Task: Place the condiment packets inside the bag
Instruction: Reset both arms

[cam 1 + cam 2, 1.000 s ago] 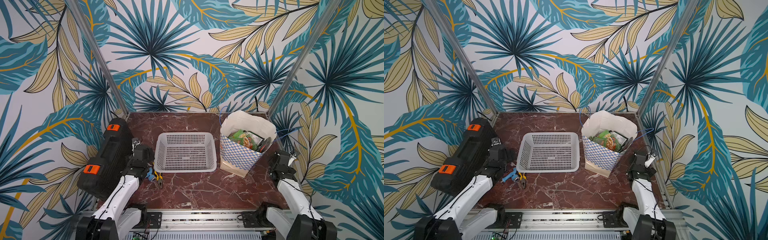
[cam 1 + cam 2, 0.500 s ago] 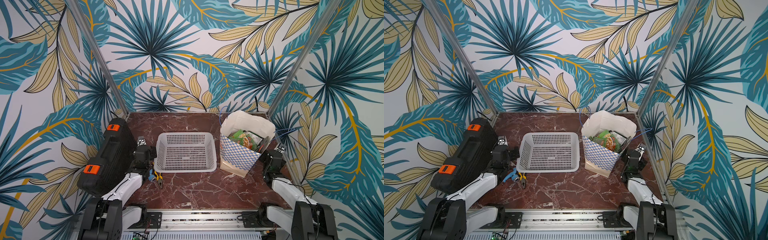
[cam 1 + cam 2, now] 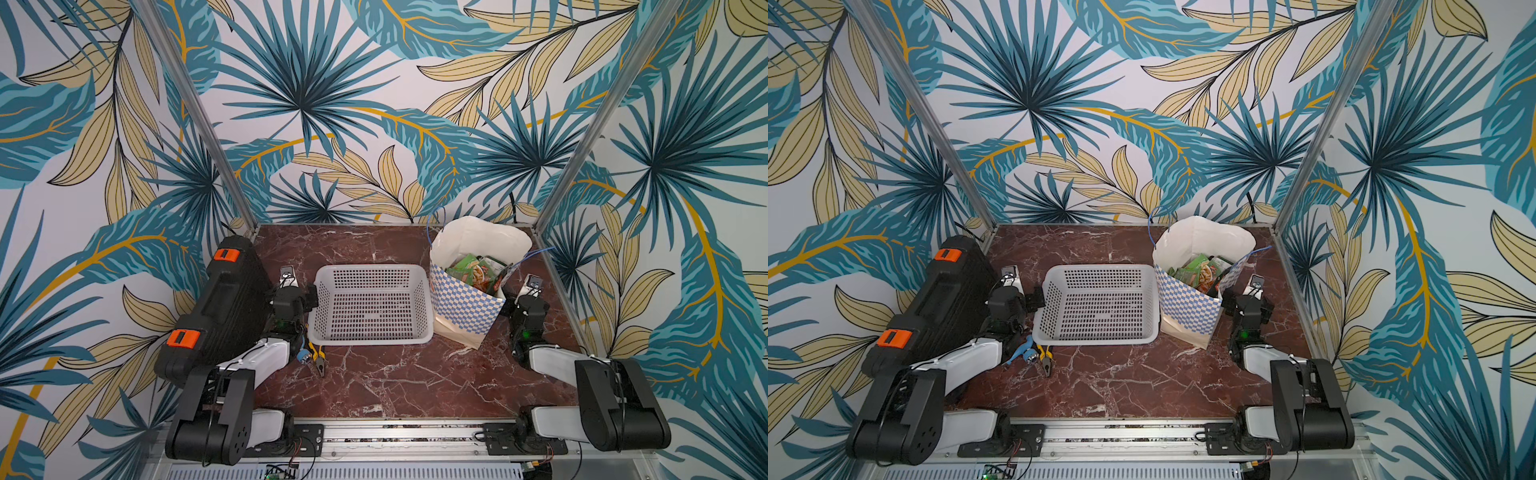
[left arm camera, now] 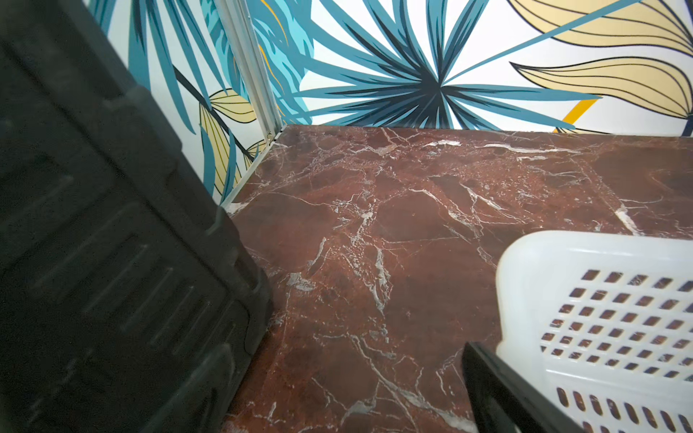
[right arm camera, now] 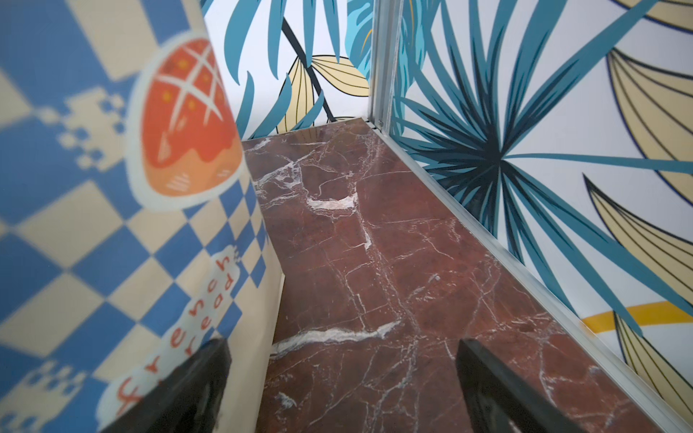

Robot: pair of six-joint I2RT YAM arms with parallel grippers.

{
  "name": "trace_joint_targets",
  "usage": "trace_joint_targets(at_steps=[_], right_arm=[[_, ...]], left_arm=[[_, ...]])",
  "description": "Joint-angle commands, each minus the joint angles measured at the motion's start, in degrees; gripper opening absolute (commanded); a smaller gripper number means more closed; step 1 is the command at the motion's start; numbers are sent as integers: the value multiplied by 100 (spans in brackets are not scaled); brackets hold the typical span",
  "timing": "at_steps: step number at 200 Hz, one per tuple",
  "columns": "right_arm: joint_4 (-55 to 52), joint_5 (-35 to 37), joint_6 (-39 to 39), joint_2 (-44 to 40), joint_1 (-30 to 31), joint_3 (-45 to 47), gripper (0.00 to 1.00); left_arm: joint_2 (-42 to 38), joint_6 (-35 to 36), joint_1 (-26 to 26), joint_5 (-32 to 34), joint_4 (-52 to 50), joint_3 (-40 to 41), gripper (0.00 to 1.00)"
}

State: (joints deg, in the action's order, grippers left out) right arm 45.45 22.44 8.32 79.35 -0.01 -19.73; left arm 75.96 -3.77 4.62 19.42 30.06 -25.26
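Observation:
The bag [image 3: 465, 309] [image 3: 1187, 301] stands upright at the right of the table, blue-and-white checkered with a white inside. Green and orange condiment packets [image 3: 473, 270] [image 3: 1202, 270] lie inside it, showing at its mouth. My right gripper [image 3: 525, 301] [image 3: 1246, 305] [image 5: 341, 393] is low beside the bag's right side and open. Nothing is between its fingers, and one finger [image 5: 187, 386] is close against the bag's wall [image 5: 93, 232]. My left gripper [image 3: 293, 291] [image 3: 1017, 296] [image 4: 345, 405] is open and empty over bare table, between the black case and the basket.
A grey perforated basket [image 3: 370, 269] [image 4: 600, 258] stands mid-table. A black case with orange latches [image 3: 224, 307] [image 4: 93, 225] leans at the left. Yellow-handled pliers [image 3: 319, 359] and a small blue tool [image 3: 302, 356] lie in front of the basket. Metal frame posts and walls bound the table.
Both arms have folded down, elbows dropping toward the front rail. The right gripper has come in closer to the bag's side. Both grippers stay open.

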Motion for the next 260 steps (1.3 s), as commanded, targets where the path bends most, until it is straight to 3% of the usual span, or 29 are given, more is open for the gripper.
trace_joint_targets(at_steps=[1,36,60,110,125,260], right_arm=[[658,-386,-274,289,138,1,100],[731,-683,-430,704,164,-165,99],[607,-885,-547,721,196,-242,100],[580,-878,-550,718,203,-242,99],[587,-877,-546,717,210,-242,100],[579,-877,-548,721,203,-243,99]], left_arm=[[176,205,-40,-273,494,59,100],[191,321,-39,-340,669,115,100],[489,393,-37,-274,1555,415,100],[1221,860,22,-1177,2111,317,100],[1092,798,5,-1130,1591,173,100],[1115,805,-2,-1137,1679,179,100]])
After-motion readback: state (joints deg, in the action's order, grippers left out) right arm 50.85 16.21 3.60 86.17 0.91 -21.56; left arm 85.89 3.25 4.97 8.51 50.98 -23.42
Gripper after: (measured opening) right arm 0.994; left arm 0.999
